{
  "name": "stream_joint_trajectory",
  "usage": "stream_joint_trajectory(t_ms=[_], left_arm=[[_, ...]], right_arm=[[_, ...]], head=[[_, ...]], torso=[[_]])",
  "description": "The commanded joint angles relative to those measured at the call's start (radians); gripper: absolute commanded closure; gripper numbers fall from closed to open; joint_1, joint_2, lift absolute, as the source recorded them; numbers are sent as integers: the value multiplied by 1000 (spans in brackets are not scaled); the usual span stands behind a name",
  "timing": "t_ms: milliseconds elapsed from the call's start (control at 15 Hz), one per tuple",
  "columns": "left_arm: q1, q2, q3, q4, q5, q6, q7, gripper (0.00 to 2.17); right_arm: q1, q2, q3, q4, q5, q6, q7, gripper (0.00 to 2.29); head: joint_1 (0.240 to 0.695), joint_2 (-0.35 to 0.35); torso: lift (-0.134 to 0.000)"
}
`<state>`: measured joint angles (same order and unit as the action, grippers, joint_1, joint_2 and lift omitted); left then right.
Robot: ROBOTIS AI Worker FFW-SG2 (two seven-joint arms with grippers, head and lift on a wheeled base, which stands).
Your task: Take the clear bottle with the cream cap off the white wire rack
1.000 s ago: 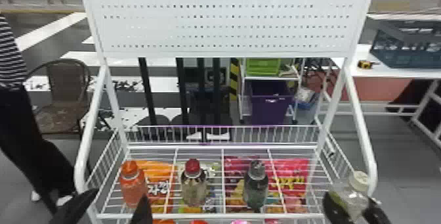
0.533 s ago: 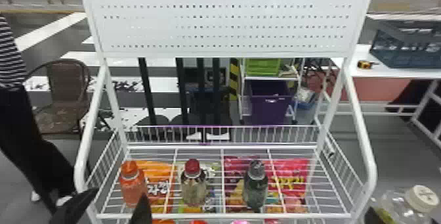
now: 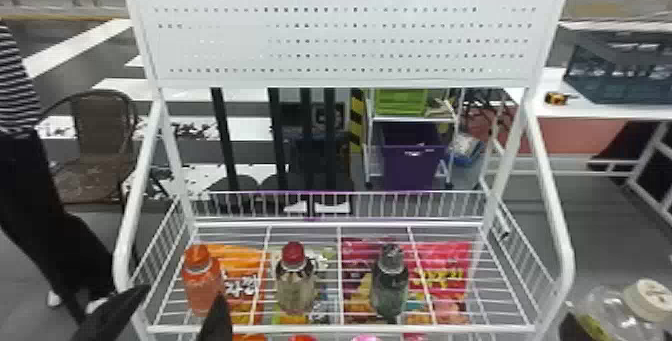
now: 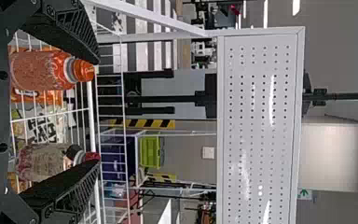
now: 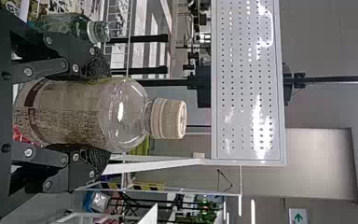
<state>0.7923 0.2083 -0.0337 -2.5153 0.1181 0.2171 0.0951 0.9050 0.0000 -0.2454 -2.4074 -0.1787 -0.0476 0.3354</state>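
Though aloft, clear bottle (image 5: 81, 112) upright, cap (image 5: 168, 118) up.

My left tool (image 3: 177, 304) is open; its black fingers (image 4: 72, 32) stand wide apart, angled inward toward the tips. My right tool (image 3: 574, 329), well to its right, is in a loaded grip, fingers (image 5: 95, 65) opposed and parallel.

Brown chair (image 3: 102, 127), gray floor (image 3: 617, 245), purple bin (image 3: 411, 157)
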Motion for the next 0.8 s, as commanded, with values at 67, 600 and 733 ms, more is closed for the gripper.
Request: stream_joint_trajectory(t_ms=[67,600,733], left_arm=[[1,0,0,-3,0,0,0,137],[13,0,0,-11,0,0,0,137],[13,0,0,-11,0,0,0,137]], right_arm=[[6,1,0,-1,-2,1,-1,1409],[8,1,3,-10,7,-2,-1,1409],[11,1,3,-16,5,-2,-1,1409]], head=[[499,0],[499,0],[499,0]], torso=[[0],[0],[0]])
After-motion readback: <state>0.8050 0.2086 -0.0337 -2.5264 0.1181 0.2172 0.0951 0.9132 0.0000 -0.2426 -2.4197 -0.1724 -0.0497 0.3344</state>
